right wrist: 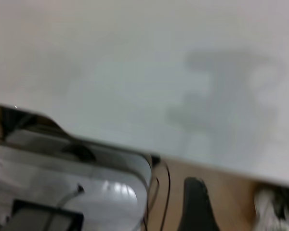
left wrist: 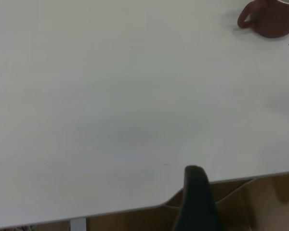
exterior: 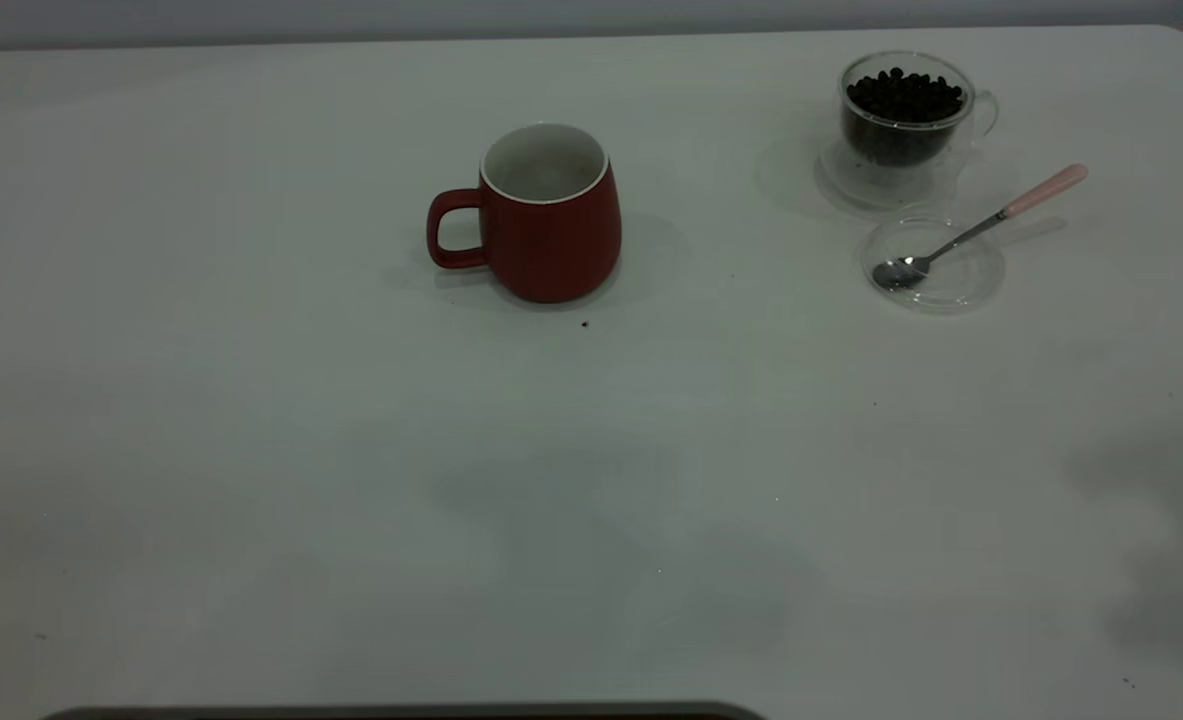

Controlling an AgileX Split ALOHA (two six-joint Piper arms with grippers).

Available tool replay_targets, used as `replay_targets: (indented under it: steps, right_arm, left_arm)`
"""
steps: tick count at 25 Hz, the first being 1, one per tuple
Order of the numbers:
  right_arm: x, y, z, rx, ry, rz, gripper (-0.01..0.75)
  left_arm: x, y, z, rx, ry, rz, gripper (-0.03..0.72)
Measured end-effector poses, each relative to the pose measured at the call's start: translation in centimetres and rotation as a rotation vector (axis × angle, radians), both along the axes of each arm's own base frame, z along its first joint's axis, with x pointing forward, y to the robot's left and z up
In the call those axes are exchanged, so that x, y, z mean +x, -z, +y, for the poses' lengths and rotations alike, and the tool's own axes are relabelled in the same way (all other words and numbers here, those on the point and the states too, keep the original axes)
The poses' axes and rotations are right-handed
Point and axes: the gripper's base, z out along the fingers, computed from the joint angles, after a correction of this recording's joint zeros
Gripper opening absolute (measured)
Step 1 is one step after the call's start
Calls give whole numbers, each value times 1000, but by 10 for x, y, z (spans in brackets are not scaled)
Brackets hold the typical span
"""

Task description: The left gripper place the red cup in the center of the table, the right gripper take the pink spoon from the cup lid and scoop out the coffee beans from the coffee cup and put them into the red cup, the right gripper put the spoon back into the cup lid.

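The red cup (exterior: 548, 215) stands upright near the middle of the table (exterior: 251, 450), handle pointing left, white inside showing no beans; it also sits far off in the left wrist view (left wrist: 272, 18). At the far right stands the coffee cup (exterior: 906, 115), full of coffee beans (exterior: 904, 97). Just in front of it lies the cup lid (exterior: 933, 263), with the pink spoon (exterior: 981, 228) resting bowl-down in it and its handle over the rim. My left gripper (left wrist: 198, 202) and right gripper (right wrist: 196, 207) each hang at the table's near edge, far from everything, holding nothing.
A dark speck (exterior: 585, 324) lies in front of the red cup. Arm shadows fall on the table's front half. Beyond the table edge the right wrist view shows a silver housing (right wrist: 86, 178), black cables (right wrist: 161, 192) and wooden floor.
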Motion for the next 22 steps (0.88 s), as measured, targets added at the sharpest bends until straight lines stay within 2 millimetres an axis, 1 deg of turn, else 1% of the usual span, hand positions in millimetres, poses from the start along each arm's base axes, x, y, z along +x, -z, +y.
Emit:
replay_targets:
  steps: [3, 5, 7, 9, 11, 15, 19, 22]
  right_arm:
    - [-46, 27, -8, -63, 51, 35, 563]
    - [-69, 45, -11, -85, 87, 33, 563]
    - [-88, 63, -13, -83, 121, 25, 563]
    - [-98, 72, -13, -76, 137, -14, 563]
    - [-103, 71, -13, -70, 140, -72, 563]
    - [-116, 61, -13, -57, 146, -197, 563]
    - [-138, 49, -14, -39, 151, -370, 563]
    - [-160, 43, -15, -23, 156, -518, 563]
  left_arm:
    - [0, 0, 0, 0, 0, 0, 587]
    - [0, 0, 0, 0, 0, 0, 587]
    - [0, 0, 0, 0, 0, 0, 587]
    - [0, 0, 0, 0, 0, 0, 587]
    - [0, 0, 0, 1, 1, 0, 587]
    - [0, 0, 0, 2, 1, 0, 587]
    - [0, 0, 0, 2, 1, 0, 587]
    - [0, 0, 0, 2, 1, 0, 587]
